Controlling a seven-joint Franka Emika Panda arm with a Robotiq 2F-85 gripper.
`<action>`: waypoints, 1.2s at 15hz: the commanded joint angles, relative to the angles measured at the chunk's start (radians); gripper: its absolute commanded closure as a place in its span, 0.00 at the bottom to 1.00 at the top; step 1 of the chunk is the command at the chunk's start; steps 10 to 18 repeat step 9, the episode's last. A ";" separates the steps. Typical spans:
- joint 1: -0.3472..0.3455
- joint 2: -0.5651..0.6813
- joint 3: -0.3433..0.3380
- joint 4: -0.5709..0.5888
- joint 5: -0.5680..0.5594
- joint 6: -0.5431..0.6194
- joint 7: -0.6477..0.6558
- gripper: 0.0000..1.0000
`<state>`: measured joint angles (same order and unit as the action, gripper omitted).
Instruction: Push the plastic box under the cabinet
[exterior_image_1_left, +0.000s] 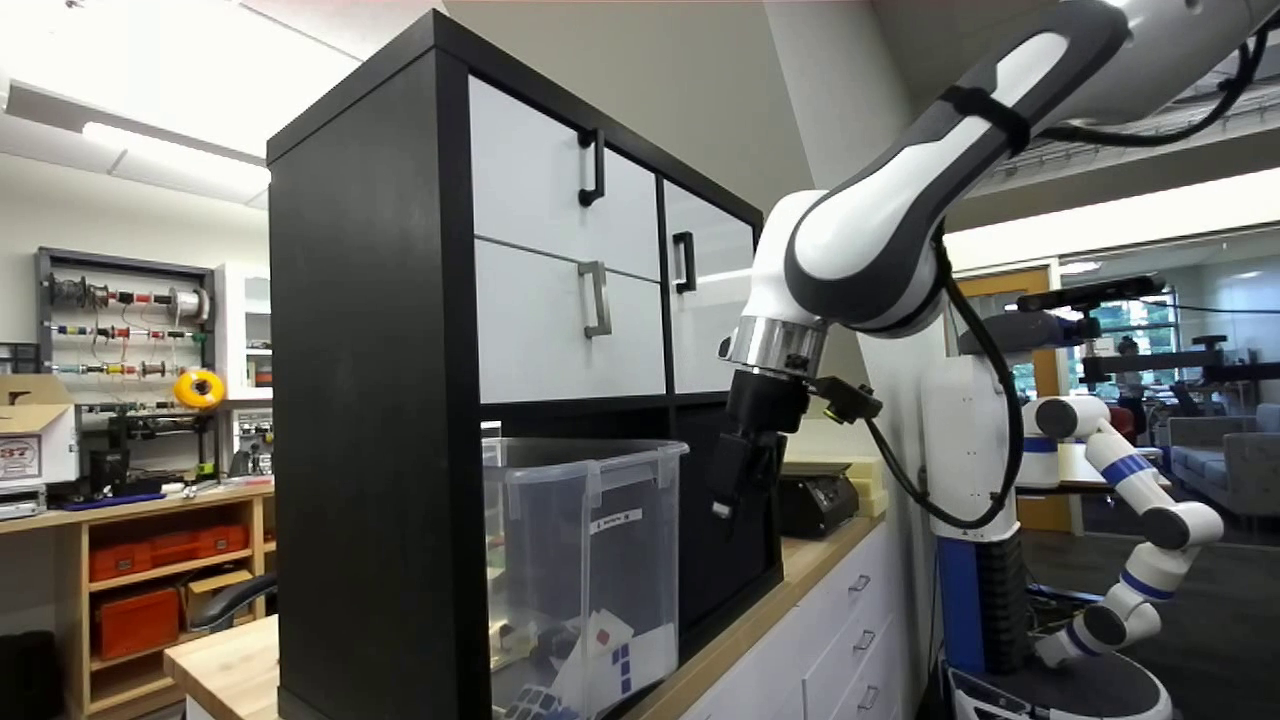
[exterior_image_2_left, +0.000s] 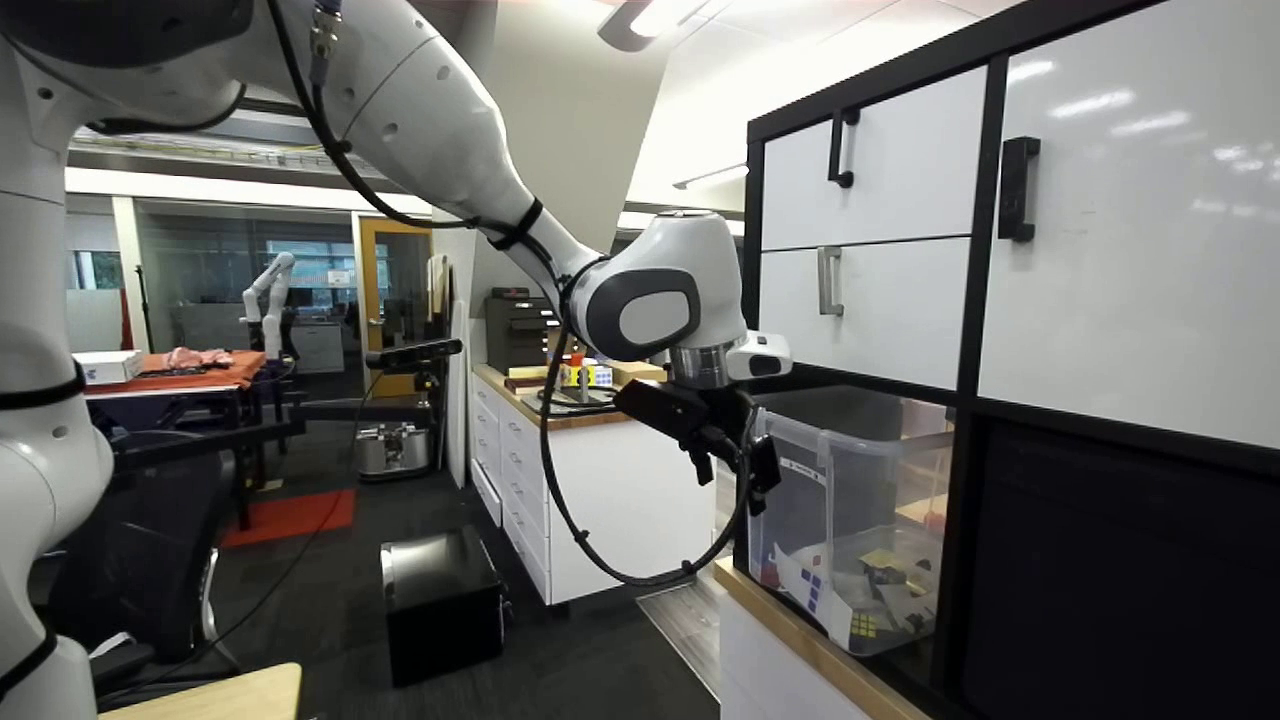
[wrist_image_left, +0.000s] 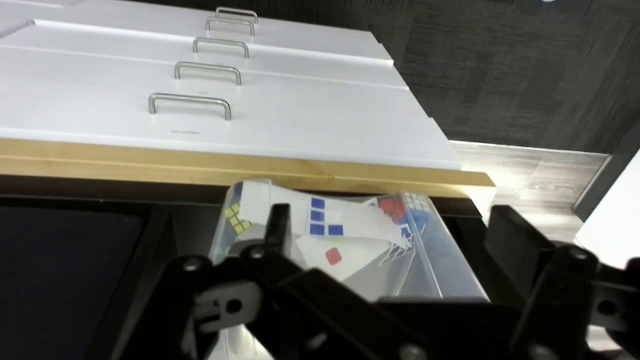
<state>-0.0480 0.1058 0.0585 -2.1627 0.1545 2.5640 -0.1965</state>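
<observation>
Wrist view and both exterior views place the plastic box (exterior_image_1_left: 632, 560) in the lower end compartment of the cabinet (exterior_image_1_left: 450, 330), its front seemingly jutting out. It should be fairly light, judging by the loose white pieces (wrist_image_left: 355, 220) inside; the plastic looks thin and smooth, likely to flex and let a push skid. Pressing low and central on the front wall (exterior_image_2_left: 800, 520) seems best. The jaws stand wide apart near it, gripping nothing, contact uncertain. Beneath the cabinet runs a wooden bench (wrist_image_left: 320, 172).
</observation>
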 joint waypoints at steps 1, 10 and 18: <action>0.022 -0.113 -0.023 -0.067 -0.067 -0.133 0.103 0.00; 0.038 -0.138 -0.022 -0.064 -0.070 -0.222 0.141 0.00; 0.038 -0.138 -0.022 -0.064 -0.070 -0.222 0.141 0.00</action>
